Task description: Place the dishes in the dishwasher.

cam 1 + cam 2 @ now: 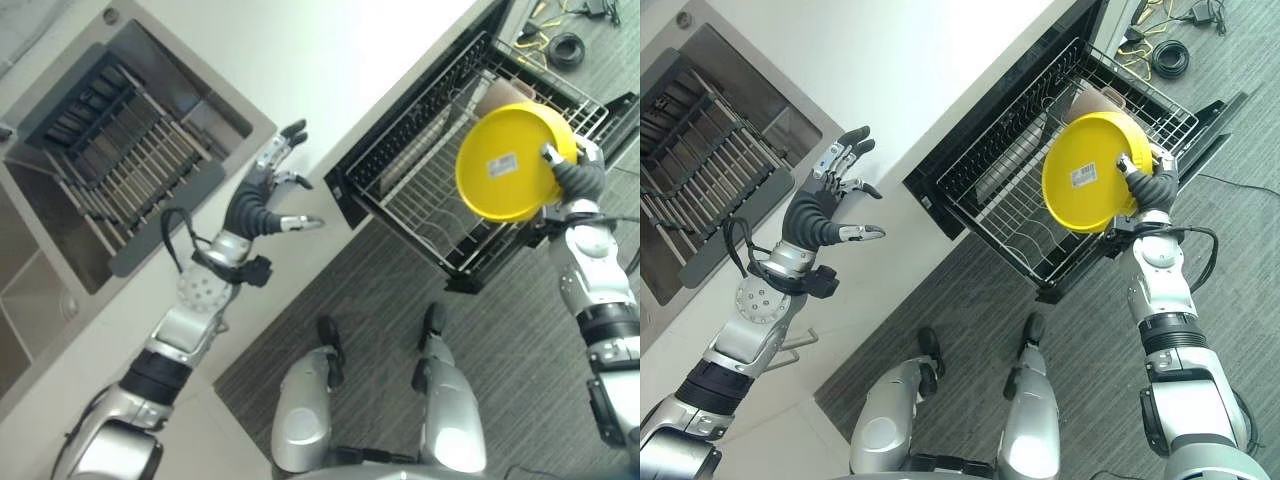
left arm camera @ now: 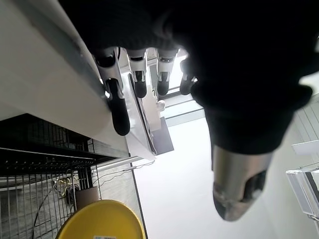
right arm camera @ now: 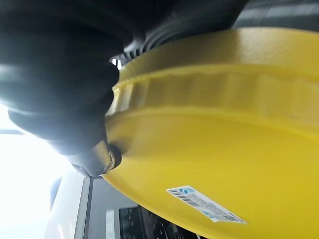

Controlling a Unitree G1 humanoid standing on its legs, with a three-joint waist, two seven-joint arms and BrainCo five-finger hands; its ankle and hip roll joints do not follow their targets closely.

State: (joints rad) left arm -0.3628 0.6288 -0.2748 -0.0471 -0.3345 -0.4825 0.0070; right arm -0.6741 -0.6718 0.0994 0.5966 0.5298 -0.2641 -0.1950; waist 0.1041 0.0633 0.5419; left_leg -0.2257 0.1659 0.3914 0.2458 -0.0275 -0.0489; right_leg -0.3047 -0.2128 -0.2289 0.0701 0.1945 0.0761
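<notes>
Rack beneath gripped (yellow) plate.

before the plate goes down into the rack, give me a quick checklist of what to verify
1. Grip on plate: the right hand pinches the rim of the yellow plate with thumb on its underside. Ok.
2. Rack pulled out: the dishwasher rack is extended from the dishwasher, wire floor exposed. Ok.
3. Plate over rack: it is held above the rack's right part, underside sticker facing the camera. Ok.
4. Free slot below the plate: a brownish item sits in the rack behind it; the spot directly under it is hidden. Cannot tell.
5. Left hand out of the way: open, raised over the white countertop, well apart from the rack. Ok.
</notes>
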